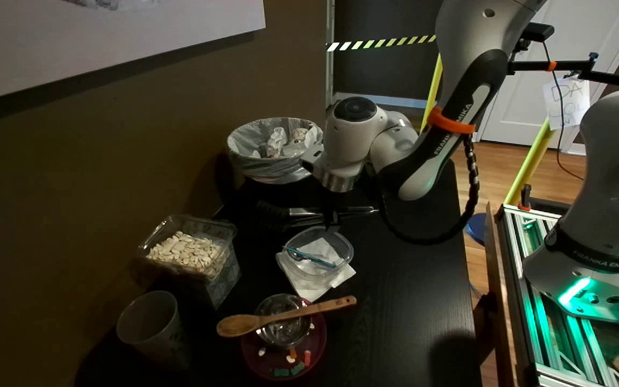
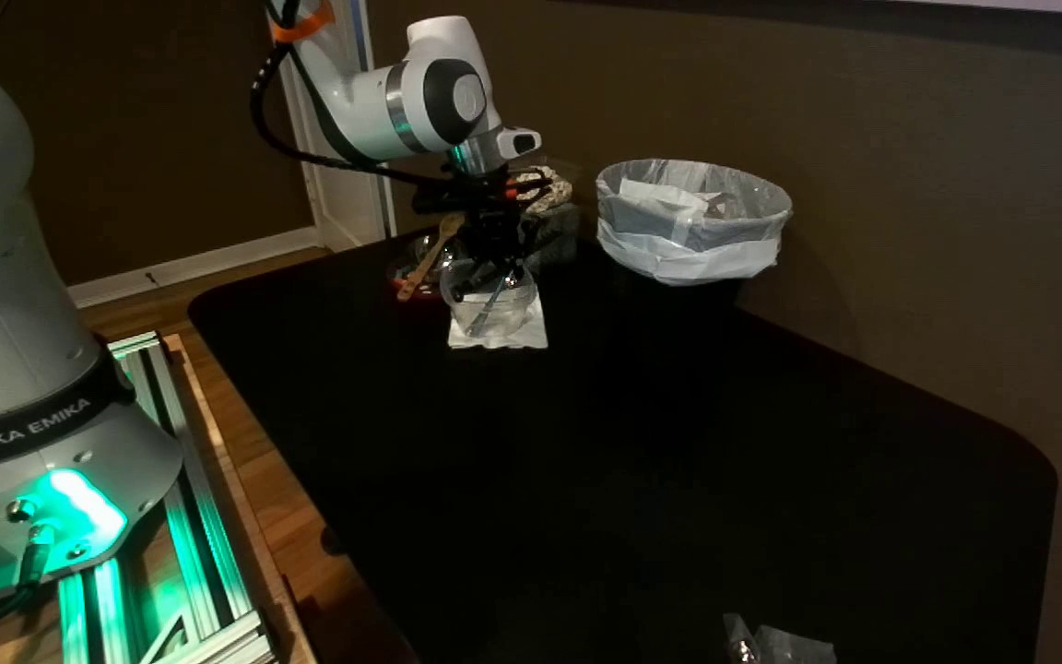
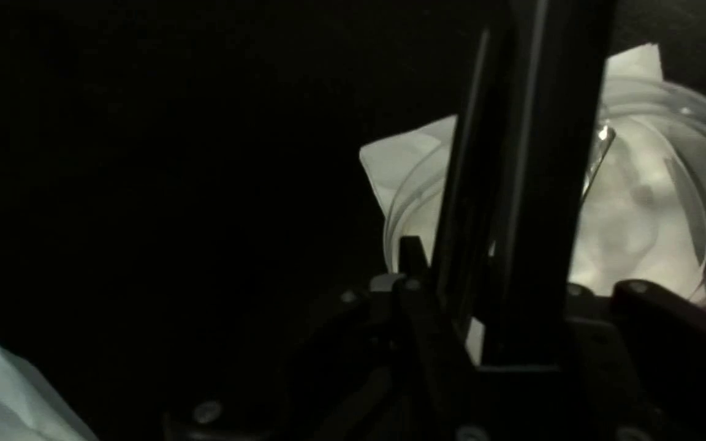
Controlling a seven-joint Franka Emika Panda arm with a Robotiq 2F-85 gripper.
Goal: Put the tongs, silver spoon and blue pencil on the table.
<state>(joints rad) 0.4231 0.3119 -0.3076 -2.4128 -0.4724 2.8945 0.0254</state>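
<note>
Fingers clamped on tongs, near clear bowl; silver spoon, blue pencil inside it. Tongs' turn, we judge; next we'd swing clear, lower to counter, release.

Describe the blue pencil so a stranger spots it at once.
On the black table, find the clear round container sitting on a white napkin. In an exterior view, the blue pencil slants across that container. Its thin, straight blue shaft sets it apart from the shiny silver spoon beside it and the thicker brown wooden spoon nearby.
</note>
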